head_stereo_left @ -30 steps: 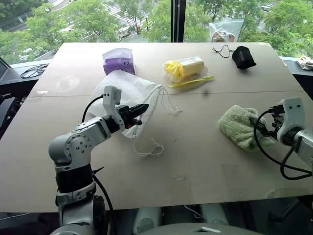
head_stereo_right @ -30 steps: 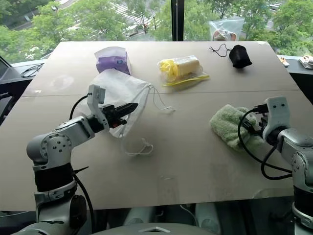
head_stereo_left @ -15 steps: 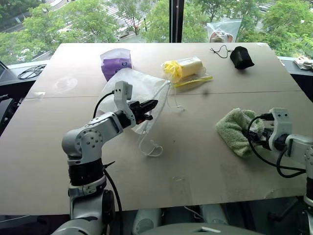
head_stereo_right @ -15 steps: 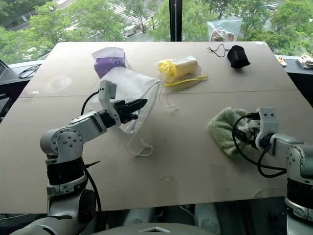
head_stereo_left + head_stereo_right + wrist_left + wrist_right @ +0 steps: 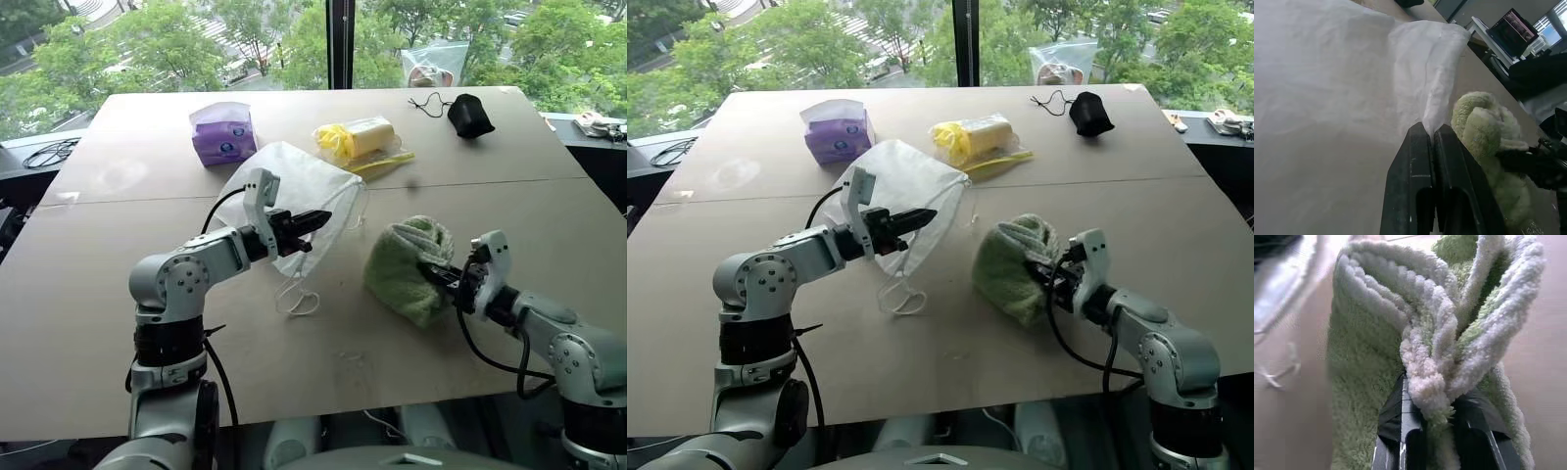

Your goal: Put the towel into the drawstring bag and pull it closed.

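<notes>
Towel: light green terry cloth, bunched and folded over itself, lifted at its near edge and trailing onto the table; we place it just beside the bag's mouth, not yet inside.
Drawstring bag: thin white fabric, one edge raised off the table, the rest draped behind; its cords hang slack in a loop on the table below.
Left gripper: fingers pressed together on a fold of the bag's edge, as the left wrist view shows, holding that edge up and toward the towel.
Right gripper: fingers clamped on a thick ridge of the towel, as the right wrist view shows, the cloth spilling around both fingers.
Mouth of bag: we cannot tell how far it gapes; one edge is held, the opposite edge is not clearly separated.
Done, in our judgement: both items are grasped and brought side by side.
Left, in our judgement: push the towel through the mouth, release it, then take the cords and draw them tight.
Bystanders: purple tissue pack, clear bag of yellow items, black pouch, all well apart at the table's far side.
</notes>
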